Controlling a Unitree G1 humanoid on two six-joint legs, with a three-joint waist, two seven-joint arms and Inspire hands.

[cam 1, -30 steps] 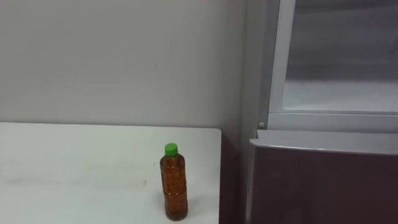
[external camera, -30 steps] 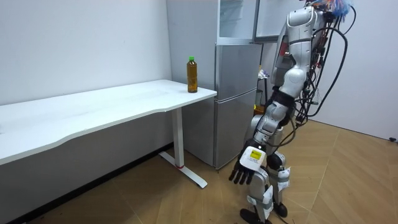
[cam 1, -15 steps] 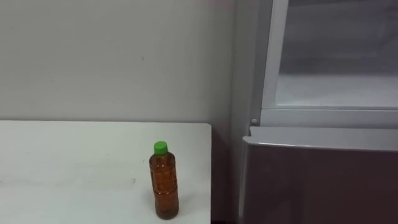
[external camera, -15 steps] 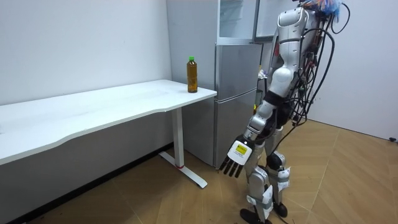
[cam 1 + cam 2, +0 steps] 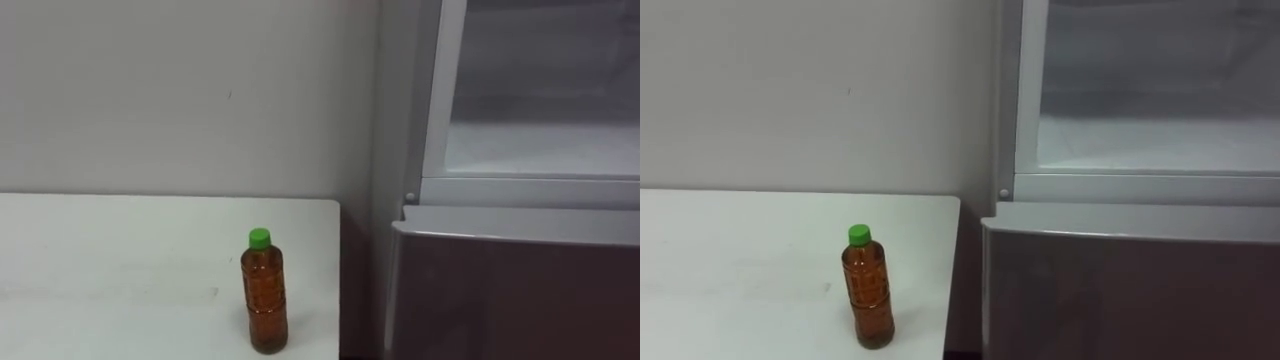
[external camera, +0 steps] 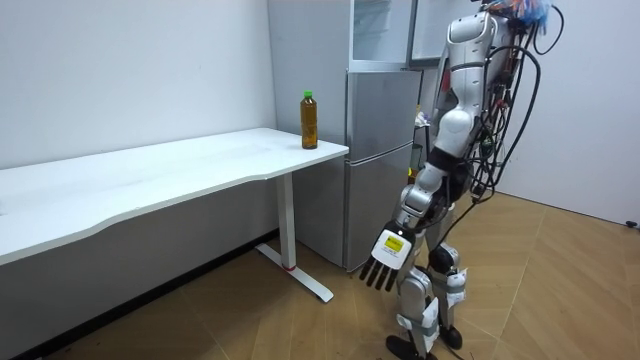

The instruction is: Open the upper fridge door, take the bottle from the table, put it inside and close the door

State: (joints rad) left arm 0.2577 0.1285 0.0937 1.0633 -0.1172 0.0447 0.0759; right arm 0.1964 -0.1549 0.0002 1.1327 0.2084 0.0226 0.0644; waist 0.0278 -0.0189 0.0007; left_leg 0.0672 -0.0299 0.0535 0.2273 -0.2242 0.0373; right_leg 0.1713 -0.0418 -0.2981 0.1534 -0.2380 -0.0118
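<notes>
Beside the fridge (image 6: 375, 150), the robot has a shiny silver-white body. Black cables loop down its back. Its left hand (image 6: 385, 262) has black fingers (image 6: 375, 280) and a white-and-yellow tag.

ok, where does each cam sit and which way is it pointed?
Left eye view: on the robot's head, facing the wall; bottle upright near the table corner, fridge beside it, upper compartment open.
Right eye view: same head, slightly to the right; same scene.
Room view: stands off in the room, side-on; robot standing before the fridge, head out of frame, left hand hanging low, fingers straight.
Shared: bottle, table and fridge in all three.
</notes>
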